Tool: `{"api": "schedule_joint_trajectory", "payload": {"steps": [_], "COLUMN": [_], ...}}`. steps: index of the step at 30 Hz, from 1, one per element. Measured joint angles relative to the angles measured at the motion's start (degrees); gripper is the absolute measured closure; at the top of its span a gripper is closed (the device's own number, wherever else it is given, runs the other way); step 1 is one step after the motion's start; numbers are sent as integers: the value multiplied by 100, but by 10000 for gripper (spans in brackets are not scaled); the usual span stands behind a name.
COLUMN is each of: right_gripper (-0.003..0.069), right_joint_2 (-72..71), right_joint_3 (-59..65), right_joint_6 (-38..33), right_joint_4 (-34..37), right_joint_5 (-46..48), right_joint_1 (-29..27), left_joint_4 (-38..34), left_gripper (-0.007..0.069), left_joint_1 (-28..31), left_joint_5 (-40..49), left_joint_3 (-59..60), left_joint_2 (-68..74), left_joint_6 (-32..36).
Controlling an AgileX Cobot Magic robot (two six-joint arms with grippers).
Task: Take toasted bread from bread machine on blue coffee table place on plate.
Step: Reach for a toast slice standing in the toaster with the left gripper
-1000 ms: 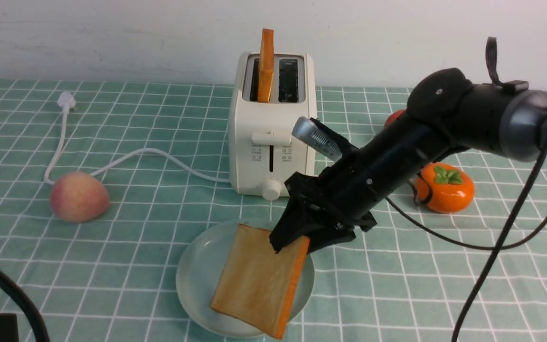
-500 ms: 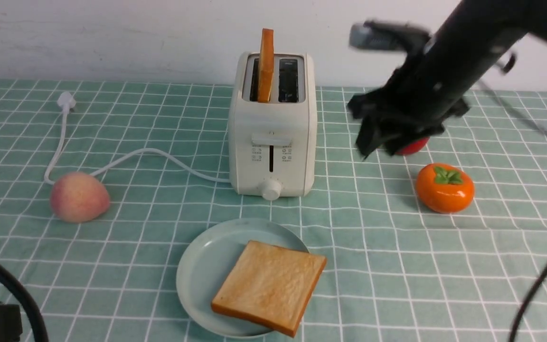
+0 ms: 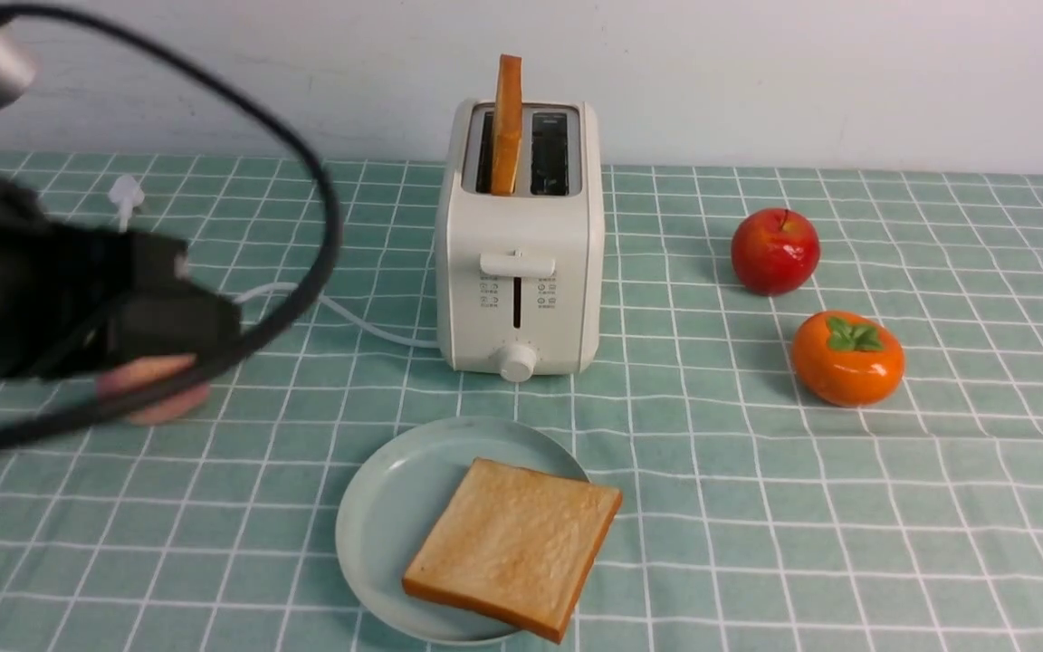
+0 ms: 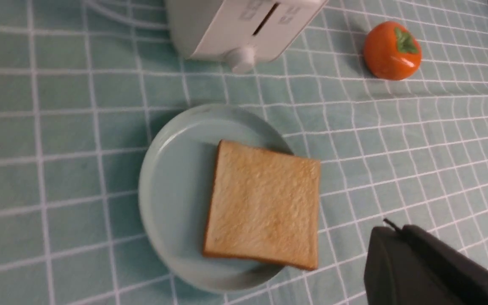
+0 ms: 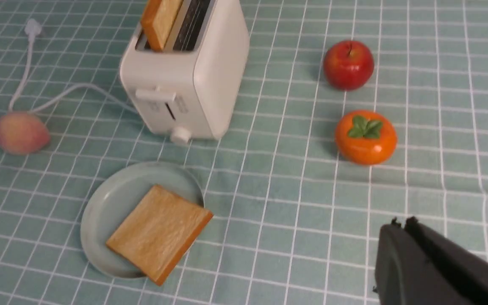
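Note:
One slice of toasted bread point(image 3: 514, 543) lies flat on the plate point(image 3: 377, 525), its corner past the rim; it shows too in the wrist views point(image 4: 265, 205) point(image 5: 159, 233). A second slice point(image 3: 508, 118) stands in the left slot of the bread machine point(image 3: 519, 272); the right slot is empty. All rest on the blue coffee table point(image 3: 757, 507). My left gripper point(image 3: 214, 328), blurred, hangs at the left, apart from the toaster; its jaws point(image 4: 390, 226) are shut and empty. My right gripper point(image 5: 400, 222) is shut and empty, well above the table, out of the front view.
A peach point(image 3: 155, 398) sits partly behind my left arm. The white cord point(image 3: 368, 330) runs from the toaster to a plug point(image 3: 126, 192) at the far left. A red apple point(image 3: 775, 251) and an orange persimmon point(image 3: 847, 358) stand right of the toaster.
The right gripper let go of the slice, which now lies flat on the plate, then rose, shut and left the front view. The left arm has swung in from the left.

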Motion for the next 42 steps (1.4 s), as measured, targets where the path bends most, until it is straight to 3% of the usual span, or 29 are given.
{"api": "schedule_joint_trajectory", "payload": {"steps": [4, 6, 8, 12, 18, 23, 25, 30, 42], "right_gripper": [669, 667, 667, 667, 667, 667, 667, 667, 663], "right_joint_2": [-1266, -2171, -2628, -3253, -3423, -3423, -3423, -3423, -3423], "right_joint_3": [1779, 3059, 3621, 4244, 4379, 4390, 4390, 4390, 4390], "right_joint_6": [27, 335, 641, 1011, 959, 940, 940, 940, 940], "right_joint_4": [-10, -208, -312, -659, -1114, -1265, -1330, -1399, -1369], "right_joint_5": [-1267, -2162, -2449, -2548, -2314, -2213, -2165, -1991, -1678], "right_joint_1": [0, 0, 0, 0, 0, 0, 0, 0, 0], "left_joint_4": [252, 922, 1431, 2052, 2159, 2025, 2027, 2099, 2468], "left_gripper": [638, 638, 638, 638, 589, 420, 292, 146, 188], "left_joint_1": [-507, -958, -1123, -1184, -1184, -1304, -1424, -1523, -1518], "left_joint_5": [16, -6, -37, -80, -814, -1463, -1707, -2116, -2290], "left_joint_3": [-928, -1906, -2589, -3749, -4712, -4827, -4830, -4830, -4853], "left_joint_2": [748, 1524, 2096, 3065, 4151, 4667, 4945, 5367, 5203], "left_joint_6": [-106, -575, -1043, -1356, -1356, -1308, -1150, -1013, -1228]}}
